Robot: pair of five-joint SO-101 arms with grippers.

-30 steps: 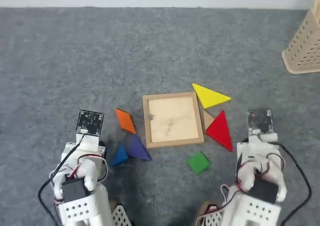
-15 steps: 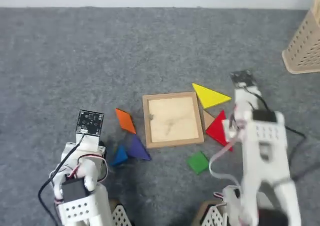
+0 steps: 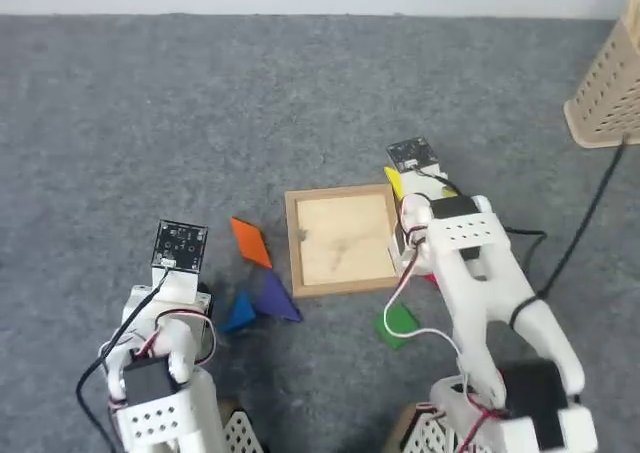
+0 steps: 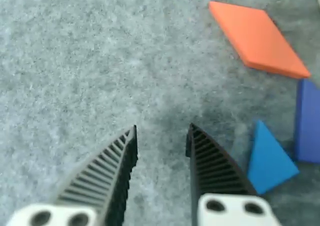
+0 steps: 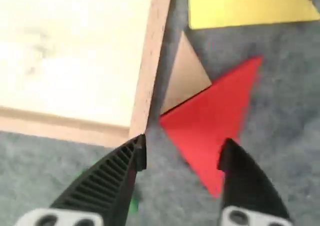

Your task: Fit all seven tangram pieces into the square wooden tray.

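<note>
Tray [image 3: 340,238] is empty, all seven pieces are out on the grey carpet. Yellow triangle [image 5: 240,6], small tan triangle [image 5: 185,81] and red triangle [image 5: 210,116] sit just right of the tray, with the tan one right beside the rim. Green square [image 3: 398,323] is near of the tray's right corner. Orange parallelogram [image 4: 257,39], purple triangle [image 3: 272,298] and blue triangle [image 4: 267,158] are off to its left.

Right gripper [image 5: 182,146] hangs over the red triangle, jaws spread wide, holding nothing. One jaw is by the tray's near corner, the other past the red piece. Left gripper [image 4: 162,131] is also open and empty, over bare carpet near the blue triangle.

My guess on handling: these look like thin, stiff, light slabs lying dead flat, so there's barely any edge to pinch. The carpet should give a little, which helps the tips dig in. I'd pinch the red one across a narrower stretch, edge to edge, not across its longest span.
</note>
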